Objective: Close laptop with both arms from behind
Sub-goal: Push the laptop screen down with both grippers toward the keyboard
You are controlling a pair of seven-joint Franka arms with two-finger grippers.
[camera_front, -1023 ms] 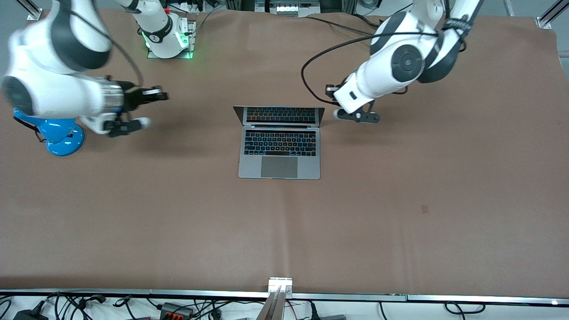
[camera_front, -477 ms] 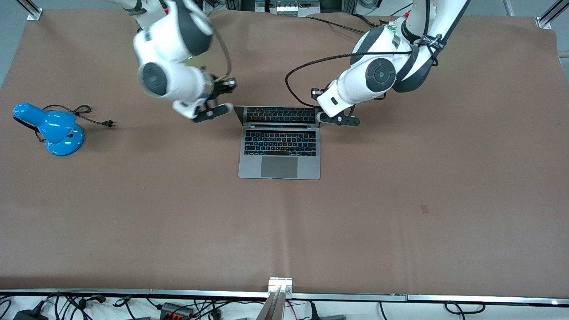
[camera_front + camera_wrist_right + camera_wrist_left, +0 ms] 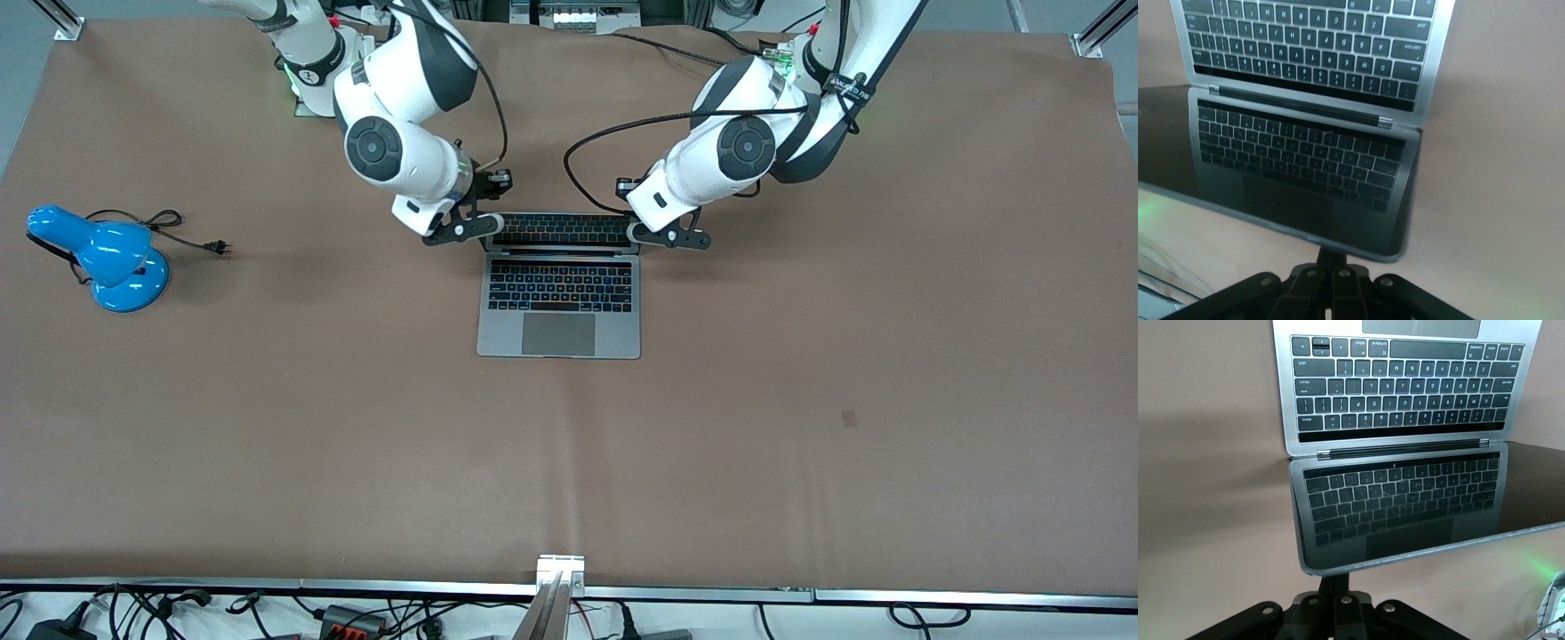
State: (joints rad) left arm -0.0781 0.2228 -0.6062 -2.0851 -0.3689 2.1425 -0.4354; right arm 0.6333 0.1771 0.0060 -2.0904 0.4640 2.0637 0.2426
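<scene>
Silver-grey laptop point(image 3: 558, 284) open on brown worktop point(image 3: 800, 427), mid-table. Left hand point(image 3: 669, 236) and right hand point(image 3: 462, 229) at the lid's top corners, one each; fingers: shut on both. Risk: uneven push twists the lid or skids the laptop toward the front camera.

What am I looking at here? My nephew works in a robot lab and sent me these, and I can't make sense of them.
Two white robot arms stand at a brown table. One picture looks down from a high camera facing them; the other two come from cameras on each arm's wrist. An open laptop lies in the middle, its dark screen mirroring the keyboard. The right gripper and the left gripper sit at the two top corners of its upright lid, one at each end. Neither holds anything. A blue desk lamp stands unplugged toward the right arm's end of the table.
</scene>
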